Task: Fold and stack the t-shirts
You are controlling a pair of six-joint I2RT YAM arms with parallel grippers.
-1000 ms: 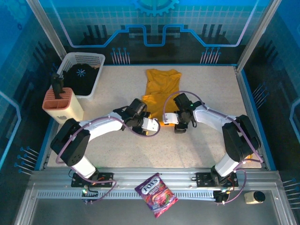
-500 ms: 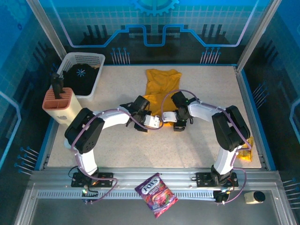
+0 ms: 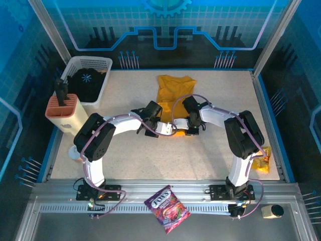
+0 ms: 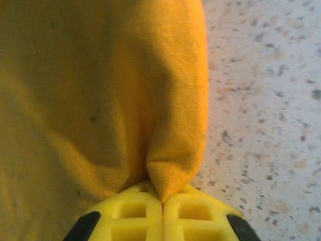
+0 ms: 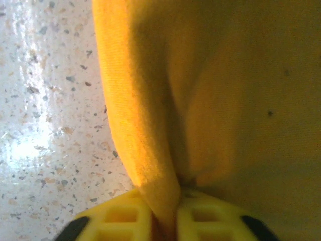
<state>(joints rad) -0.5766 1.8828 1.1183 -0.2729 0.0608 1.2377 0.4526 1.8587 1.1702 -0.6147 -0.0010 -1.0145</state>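
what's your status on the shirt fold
Left gripper shut on t-shirt near edge. Right gripper shut on same edge. Basket off to the left, apart from it.

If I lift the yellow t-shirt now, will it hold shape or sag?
Likely floppy: the t-shirt puckers into soft folds where the left gripper and right gripper pinch it, so the span between should sag. Probably light, since the fabric looks thin.

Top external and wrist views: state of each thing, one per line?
t-shirt: lying on the table, near end pinched by both grippers.
left gripper: shut on t-shirt.
right gripper: shut on t-shirt.
white basket: upright, holding a dark garment.
candy bag: lying flat on the near rail.
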